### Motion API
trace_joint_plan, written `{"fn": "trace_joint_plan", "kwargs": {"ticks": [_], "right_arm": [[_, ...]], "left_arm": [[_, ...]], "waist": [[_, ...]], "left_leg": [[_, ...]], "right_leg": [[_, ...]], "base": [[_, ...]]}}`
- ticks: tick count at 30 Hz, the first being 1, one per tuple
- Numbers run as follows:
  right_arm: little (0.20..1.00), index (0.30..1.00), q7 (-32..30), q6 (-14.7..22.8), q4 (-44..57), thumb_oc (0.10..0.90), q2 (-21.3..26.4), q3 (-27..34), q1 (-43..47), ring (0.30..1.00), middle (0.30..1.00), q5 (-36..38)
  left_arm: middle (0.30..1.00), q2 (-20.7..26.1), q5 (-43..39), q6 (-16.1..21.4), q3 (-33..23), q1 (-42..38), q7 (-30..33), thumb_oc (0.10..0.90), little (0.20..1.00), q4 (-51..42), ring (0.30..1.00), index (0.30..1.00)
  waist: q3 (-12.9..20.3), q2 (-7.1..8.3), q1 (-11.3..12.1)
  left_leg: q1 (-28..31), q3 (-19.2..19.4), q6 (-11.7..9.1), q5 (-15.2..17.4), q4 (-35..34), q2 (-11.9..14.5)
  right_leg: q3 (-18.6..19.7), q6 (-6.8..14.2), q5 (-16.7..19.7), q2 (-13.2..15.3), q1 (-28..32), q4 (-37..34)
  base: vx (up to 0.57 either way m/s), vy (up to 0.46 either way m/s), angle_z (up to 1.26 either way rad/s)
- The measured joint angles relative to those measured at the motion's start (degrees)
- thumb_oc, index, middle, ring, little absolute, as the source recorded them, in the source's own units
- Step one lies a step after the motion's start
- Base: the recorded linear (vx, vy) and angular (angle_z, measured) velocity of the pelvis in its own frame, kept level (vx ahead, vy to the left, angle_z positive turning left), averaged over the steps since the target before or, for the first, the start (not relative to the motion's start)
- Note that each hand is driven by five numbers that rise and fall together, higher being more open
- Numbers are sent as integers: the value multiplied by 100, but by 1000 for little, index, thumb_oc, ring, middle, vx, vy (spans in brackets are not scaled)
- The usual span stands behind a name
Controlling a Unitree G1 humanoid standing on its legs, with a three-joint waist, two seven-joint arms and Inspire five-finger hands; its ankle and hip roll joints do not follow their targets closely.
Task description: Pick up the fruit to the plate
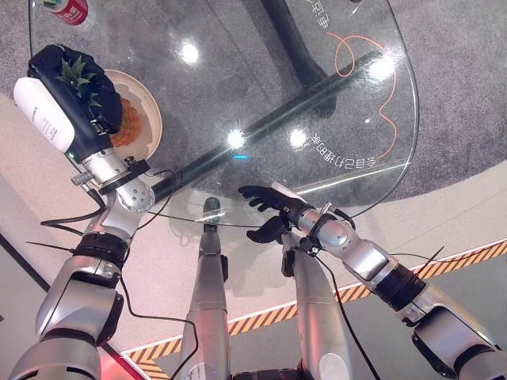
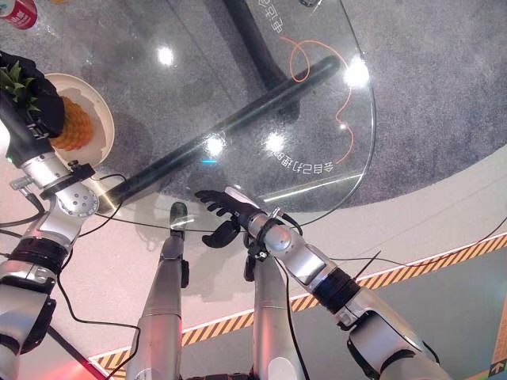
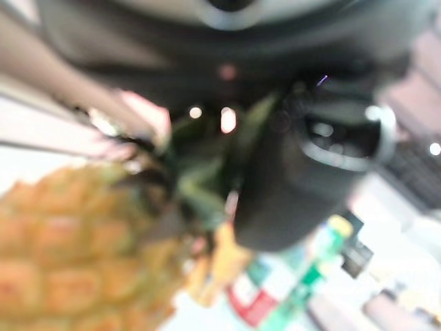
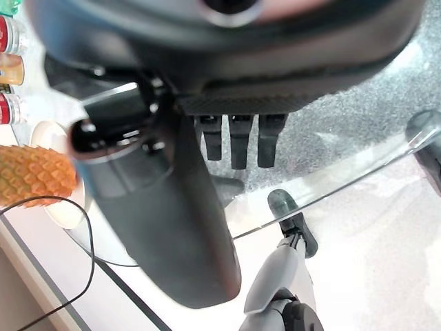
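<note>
One pineapple (image 1: 125, 125) is held over the plate (image 1: 149, 111) by its leafy crown in the left hand (image 1: 75, 87). It is judged heavy, stiff and rough; the crown could slip. The right hand (image 1: 269, 207) hangs relaxed, empty, at the tabletop (image 1: 317, 79) edge.

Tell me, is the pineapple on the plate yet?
Nearly. The left hand is curled round the pineapple by its leafy top, right over the plate. Whether it rests on the plate I cannot tell. Left: letting go. The right hand hangs open at the glass table's edge.

Glass table (image 1: 333, 71), red-labelled bottle (image 1: 67, 9) at far edge.
</note>
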State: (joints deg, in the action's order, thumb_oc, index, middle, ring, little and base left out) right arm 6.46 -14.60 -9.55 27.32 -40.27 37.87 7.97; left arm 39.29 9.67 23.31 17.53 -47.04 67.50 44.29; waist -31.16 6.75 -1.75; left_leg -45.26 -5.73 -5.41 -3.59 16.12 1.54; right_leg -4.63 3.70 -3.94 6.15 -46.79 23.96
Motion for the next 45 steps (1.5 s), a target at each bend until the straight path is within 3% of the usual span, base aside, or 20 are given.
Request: {"fn": "trace_joint_plan", "kwargs": {"ticks": [9, 11, 12, 13, 37, 45], "right_arm": [[900, 900, 0, 1, -2, 800, -1, 25, 41, 900, 900, 1], [900, 900, 0, 9, -4, 800, -2, 27, 41, 900, 900, 1], [900, 900, 0, 11, -4, 800, -2, 27, 41, 900, 900, 1], [900, 900, 0, 12, -4, 800, -2, 30, 43, 900, 900, 1], [900, 900, -5, 17, -32, 800, -11, 38, -41, 900, 900, -1], [900, 900, -123, 22, -30, 800, -27, 67, -195, 900, 900, -1]], "left_arm": [[300, -12, 0, 0, 7, -8, 58, 100, 200, 2, 300, 300], [512, -13, 0, -1, 8, -8, 58, 347, 447, 4, 512, 512], [681, -14, 0, 0, 8, -8, 58, 545, 645, 4, 681, 681], [900, -14, 0, 0, 8, -8, 58, 800, 900, 4, 900, 900], [900, -44, -1, 2, 4, 7, 43, 800, 900, 4, 900, 900], [900, -41, -109, 112, -78, 483, -88, 800, 900, 20, 900, 900]], "waist": [[1, -5, 4], [1, -6, 5], [1, -7, 4], [1, -7, 6], [-1, -21, 186], [2, -96, 238]], "left_leg": [[-2, 20, -21, -18, -29, 7], [-2, 20, -28, -25, -37, 8], [-2, 20, -29, -28, -40, 8], [-2, 20, -32, -33, -44, 8], [262, 10, -98, -241, -222, 29], [614, 39, -102, -245, -350, 45]], "right_leg": [[24, -28, -33, -3, -70, 84], [26, -29, -33, -3, -77, 92], [26, -29, -33, -3, -79, 94], [26, -30, -33, -3, -83, 97], [34, -110, -31, -7, -2, 287], [52, -114, -57, -7, 272, 276]], "base": [[0, 0, 0], [0, 0, 0], [0, 0, 0], [0, 0, 0], [-2, -26, 0], [12, -72, -1]]}}
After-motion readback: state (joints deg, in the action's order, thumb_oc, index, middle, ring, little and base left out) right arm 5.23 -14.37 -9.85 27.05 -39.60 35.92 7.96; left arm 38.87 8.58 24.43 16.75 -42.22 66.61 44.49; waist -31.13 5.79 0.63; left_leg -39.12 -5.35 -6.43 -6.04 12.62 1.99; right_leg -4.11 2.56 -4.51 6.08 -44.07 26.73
